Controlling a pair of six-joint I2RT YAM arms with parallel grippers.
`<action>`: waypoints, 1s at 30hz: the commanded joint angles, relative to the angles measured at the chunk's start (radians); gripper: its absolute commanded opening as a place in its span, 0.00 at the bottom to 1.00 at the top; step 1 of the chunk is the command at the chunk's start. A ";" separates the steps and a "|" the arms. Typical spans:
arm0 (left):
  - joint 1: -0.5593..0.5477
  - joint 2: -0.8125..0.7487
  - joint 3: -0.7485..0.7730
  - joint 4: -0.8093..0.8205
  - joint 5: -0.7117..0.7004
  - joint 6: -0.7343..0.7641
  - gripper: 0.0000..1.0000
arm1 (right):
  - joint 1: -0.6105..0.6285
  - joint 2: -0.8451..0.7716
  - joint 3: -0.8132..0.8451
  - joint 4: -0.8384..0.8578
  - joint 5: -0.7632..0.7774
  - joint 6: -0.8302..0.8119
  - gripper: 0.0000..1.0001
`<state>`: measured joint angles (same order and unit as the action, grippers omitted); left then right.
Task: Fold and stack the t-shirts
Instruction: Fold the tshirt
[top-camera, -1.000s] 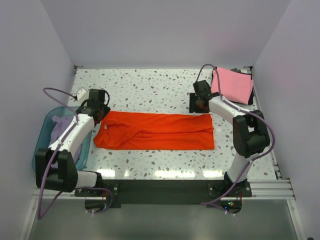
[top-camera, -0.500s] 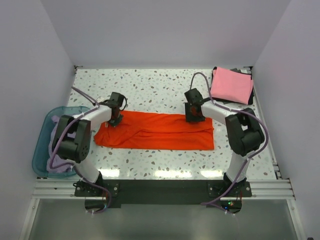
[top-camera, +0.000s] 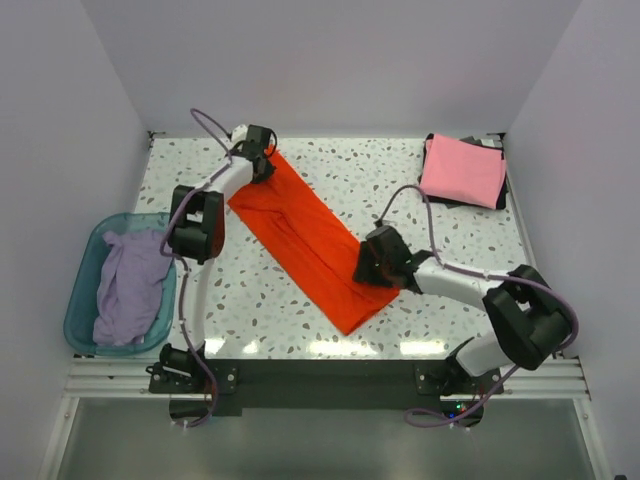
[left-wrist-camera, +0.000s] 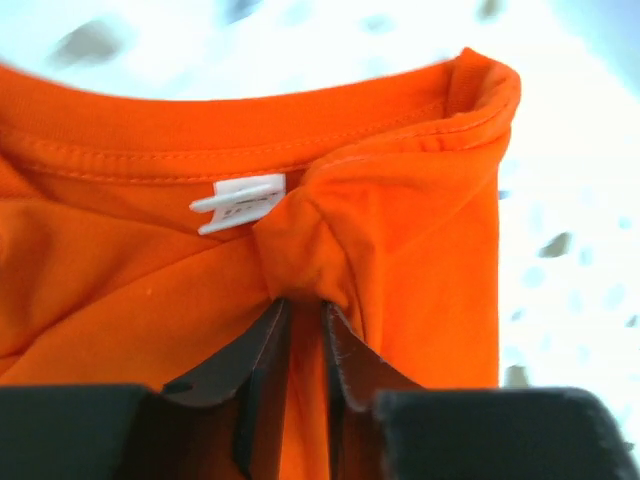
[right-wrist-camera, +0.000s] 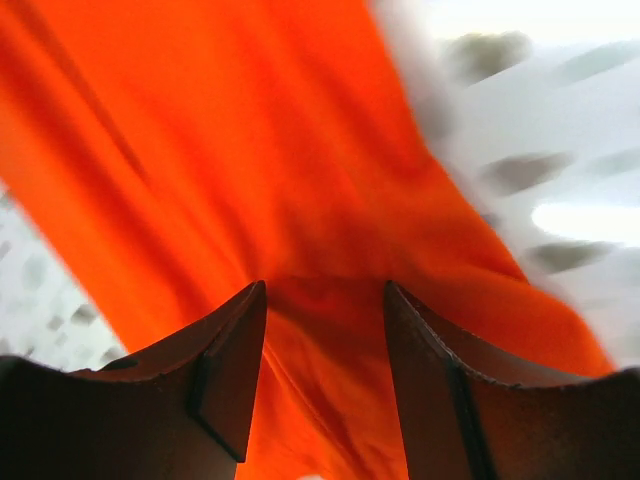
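The orange-red t-shirt (top-camera: 305, 235) lies as a long folded strip, running diagonally from the back left to the front middle of the table. My left gripper (top-camera: 262, 158) is at its far end, shut on a pinch of cloth just below the collar and white label (left-wrist-camera: 240, 203); the jaws (left-wrist-camera: 305, 305) stand narrow with cloth (left-wrist-camera: 400, 220) between them. My right gripper (top-camera: 368, 265) stands on the near end, jaws (right-wrist-camera: 325, 290) apart with orange cloth (right-wrist-camera: 250, 150) stretched under and between them. The pink t-shirt (top-camera: 462, 170) lies folded at the back right. The lavender t-shirt (top-camera: 130, 285) is crumpled in the basin.
The translucent teal basin (top-camera: 80, 275) stands at the table's left edge, beside the left arm's base. The pink shirt rests on a dark pad (top-camera: 503, 198) by the right wall. White walls close in the table on three sides.
The orange shirt has swung from lying left-to-right to a diagonal. My left gripper carried the collar end to the back left; my right gripper moved the other end toward the front.
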<state>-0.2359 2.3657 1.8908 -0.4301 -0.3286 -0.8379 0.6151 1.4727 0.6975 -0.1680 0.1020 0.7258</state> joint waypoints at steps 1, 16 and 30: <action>-0.006 0.160 0.253 0.132 0.237 0.230 0.32 | 0.179 -0.002 -0.041 0.165 -0.025 0.279 0.54; -0.006 -0.048 0.294 0.415 0.482 0.292 0.91 | 0.275 0.031 0.264 -0.040 0.119 0.012 0.60; -0.051 -0.847 -0.700 0.212 0.031 -0.090 0.17 | 0.517 0.067 0.290 -0.168 0.266 -0.063 0.42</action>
<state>-0.2588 1.6142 1.4170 -0.1841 -0.1917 -0.8101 1.0988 1.5520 0.9634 -0.3115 0.2718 0.6613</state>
